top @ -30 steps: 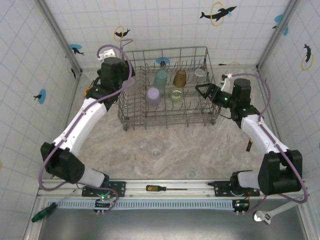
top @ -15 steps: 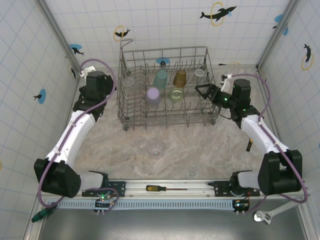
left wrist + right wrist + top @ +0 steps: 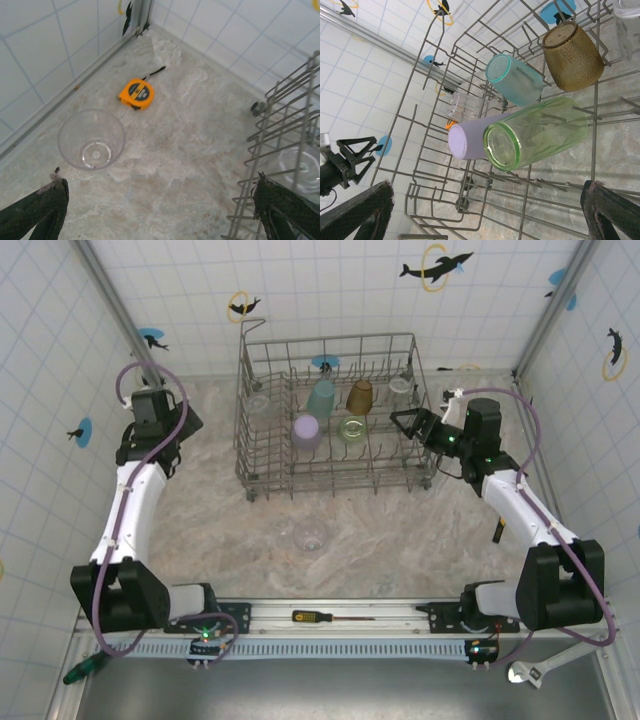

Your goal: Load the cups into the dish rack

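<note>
The grey wire dish rack (image 3: 239,410) stands at the back centre. Inside it lie a lavender cup (image 3: 305,430), a teal cup (image 3: 321,398), an amber cup (image 3: 360,395), a pale green cup (image 3: 352,428) and clear cups (image 3: 400,390) (image 3: 258,405). Another clear cup (image 3: 308,535) sits on the table in front of the rack. A further clear cup (image 3: 91,139) stands upright near the left wall. My left gripper (image 3: 159,181) hovers open just right of that cup, with the rack (image 3: 280,130) on its right. At the rack's right side, my right gripper (image 3: 403,422) is open and faces the green cup (image 3: 535,130) and the lavender cup (image 3: 470,140).
An orange tape measure (image 3: 136,93) lies beyond the clear cup by the left wall. Tiled walls close in left, right and back. A screwdriver (image 3: 325,617) rests on the front rail, and a wrench (image 3: 535,670) lies at the bottom right.
My left arm has swung left, away from the rack's left side toward the left wall. The right arm and the cups have not moved.
</note>
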### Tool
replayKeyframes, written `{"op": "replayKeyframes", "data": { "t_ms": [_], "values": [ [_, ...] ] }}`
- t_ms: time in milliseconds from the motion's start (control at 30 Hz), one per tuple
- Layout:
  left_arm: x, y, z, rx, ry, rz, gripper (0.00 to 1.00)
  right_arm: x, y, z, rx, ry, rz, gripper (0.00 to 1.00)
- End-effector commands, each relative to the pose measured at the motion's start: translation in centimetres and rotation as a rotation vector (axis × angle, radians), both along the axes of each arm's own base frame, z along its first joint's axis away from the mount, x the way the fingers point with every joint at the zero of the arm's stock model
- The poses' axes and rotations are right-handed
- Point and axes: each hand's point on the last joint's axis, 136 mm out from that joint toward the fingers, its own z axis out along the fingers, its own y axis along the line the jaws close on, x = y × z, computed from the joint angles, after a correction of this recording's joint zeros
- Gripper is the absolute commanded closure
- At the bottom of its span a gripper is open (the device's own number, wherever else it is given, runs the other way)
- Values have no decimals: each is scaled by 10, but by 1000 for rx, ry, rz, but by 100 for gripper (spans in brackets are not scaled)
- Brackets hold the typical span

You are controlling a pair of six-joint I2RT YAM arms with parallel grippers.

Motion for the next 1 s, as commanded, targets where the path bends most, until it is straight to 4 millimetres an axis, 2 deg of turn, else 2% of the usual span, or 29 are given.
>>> {"op": "replayKeyframes", "data": {
  "t_ms": [0,200,567,800,967],
  "values": [
    [-7,3,-40,-3,132,-11,3,-6,0,0,9,-14,15,0],
    [-1,20,-64,79,190,9,3,-8,-2,-1,6,-14,12,0],
    [21,32,-82,192,194,-33,3,-12,-6,-10,13,-7,13,0],
    [45,36,-93,229,222,-68,3,-11,-7,-15,25,3,19,0],
    [54,40,-109,240,238,-63,3,-10,-9,-16,28,2,16,0]
  ]
}}
